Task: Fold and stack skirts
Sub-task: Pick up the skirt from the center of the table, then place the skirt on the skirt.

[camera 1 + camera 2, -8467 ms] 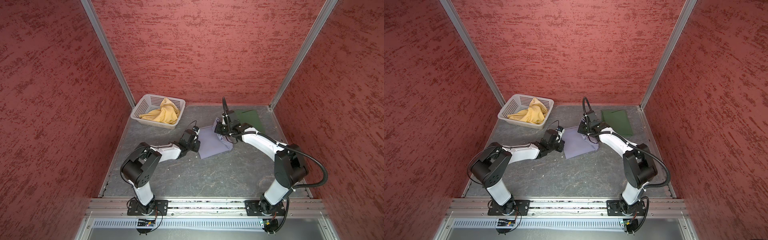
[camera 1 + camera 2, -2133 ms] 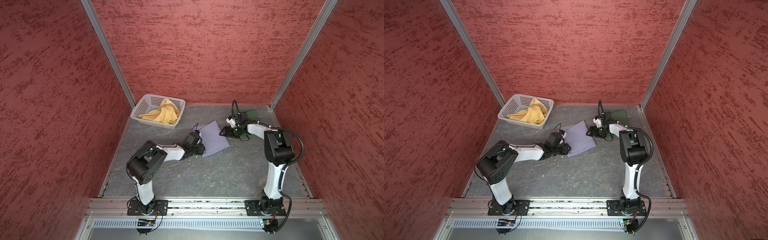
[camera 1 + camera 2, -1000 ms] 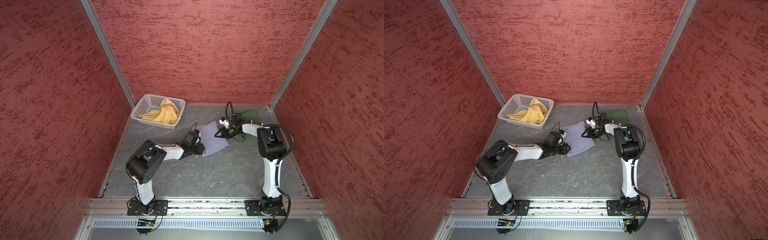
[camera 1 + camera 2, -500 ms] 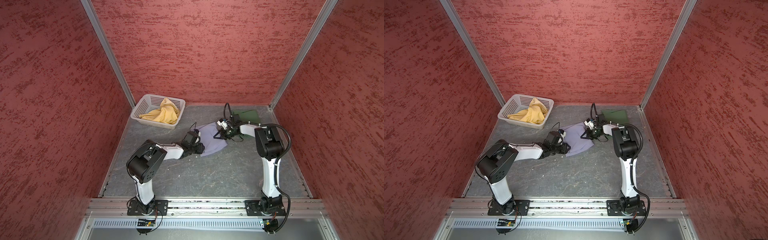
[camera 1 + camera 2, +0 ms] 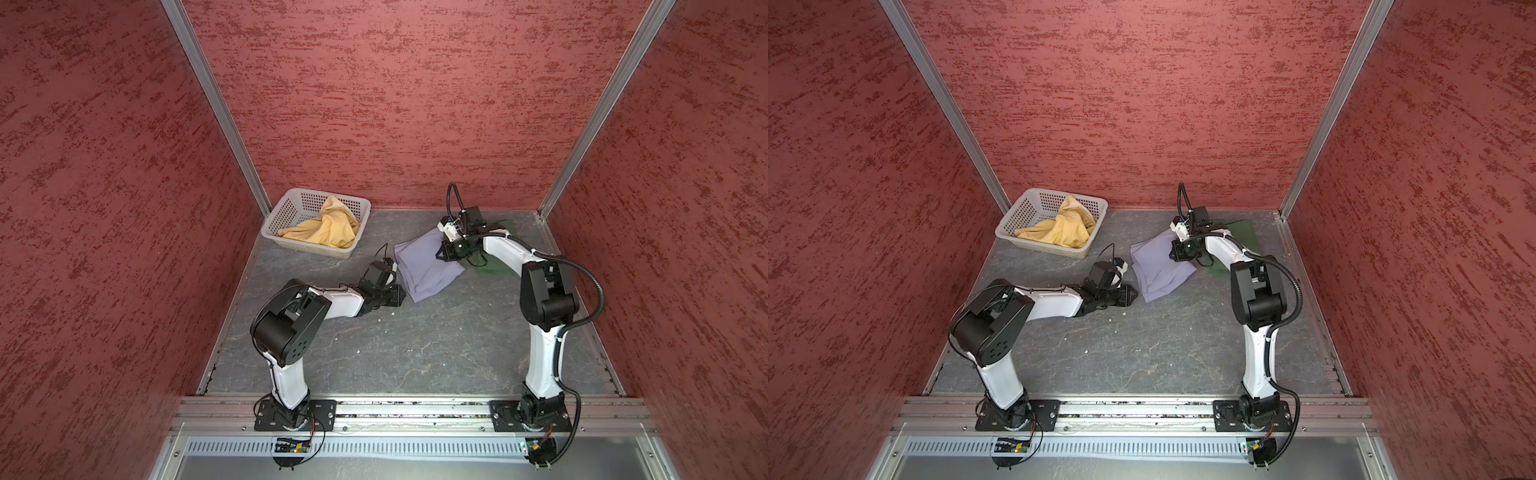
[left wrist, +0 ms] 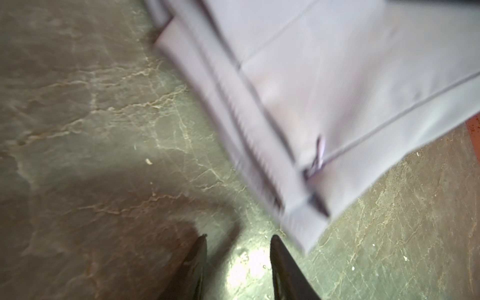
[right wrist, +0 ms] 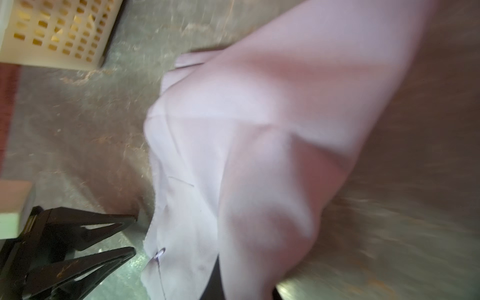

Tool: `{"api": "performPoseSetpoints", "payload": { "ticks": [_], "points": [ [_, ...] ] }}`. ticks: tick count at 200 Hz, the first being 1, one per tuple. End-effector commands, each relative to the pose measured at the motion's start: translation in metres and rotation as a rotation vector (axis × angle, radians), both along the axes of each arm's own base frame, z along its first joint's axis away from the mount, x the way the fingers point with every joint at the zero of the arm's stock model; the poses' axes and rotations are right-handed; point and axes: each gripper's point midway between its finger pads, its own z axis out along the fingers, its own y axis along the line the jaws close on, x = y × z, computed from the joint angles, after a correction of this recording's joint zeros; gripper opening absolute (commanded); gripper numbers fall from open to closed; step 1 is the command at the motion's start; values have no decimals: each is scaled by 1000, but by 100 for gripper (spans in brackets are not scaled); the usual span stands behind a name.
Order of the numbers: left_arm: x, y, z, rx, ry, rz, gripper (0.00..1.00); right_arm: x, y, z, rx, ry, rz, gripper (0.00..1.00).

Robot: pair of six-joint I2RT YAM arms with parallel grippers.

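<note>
At the far left corner of the table [image 5: 374, 357], well apart from every finger: white basket [image 5: 271, 232] with the mustard yellow skirt [image 5: 328, 228] crumpled inside, one lobe up near the rim. Next along, low over the slab in both top views, left gripper [image 5: 400, 291] [image 5: 1133, 294]; fingers [image 6: 281, 262] spread, only bare table between them, nothing held. Just off those tips, lavender skirt [image 5: 424, 266] [image 5: 1160, 270], folded into a rough rectangle and lying flat on the side nearest the left fingers. In the left wrist view, layered corner of that skirt [image 6: 337, 91] close beside one fingertip; touching or not, impossible to tell through the blur. In the right wrist view, left gripper [image 7: 135, 235] seen again, both tips aimed at the skirt's near edge and just short of it. Farther right, right gripper [image 5: 441, 254] down on the far side of the lavender skirt, that part of the cloth humped up off the table. Fingers there almost wholly buried under the cloth [image 7: 259, 135], which gathers into a raised ridge running in between them: pressed together on that fold. Rightmost, dark green skirt [image 5: 494, 271], flat on the table beyond the right fingers, partly under the right arm [image 5: 503, 249], just beside the lavender skirt's edge and well apart from the left fingers.
</note>
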Motion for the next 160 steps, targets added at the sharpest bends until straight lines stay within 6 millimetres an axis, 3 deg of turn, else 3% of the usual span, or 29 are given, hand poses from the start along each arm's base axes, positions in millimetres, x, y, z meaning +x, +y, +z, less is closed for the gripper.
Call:
{"api": "performPoseSetpoints", "payload": {
  "ticks": [1, 68, 160],
  "points": [
    [-13, 18, -18, 72, 49, 13, 42, 12, -32, 27, -188, -87, -16, 0],
    [-17, 22, -22, 85, 61, 19, 41, 44, -66, 50, -323, -122, -44, 0],
    [-16, 24, -24, 100, 75, 17, 41, 56, -112, 58, -333, -129, -81, 0]
  ]
}}
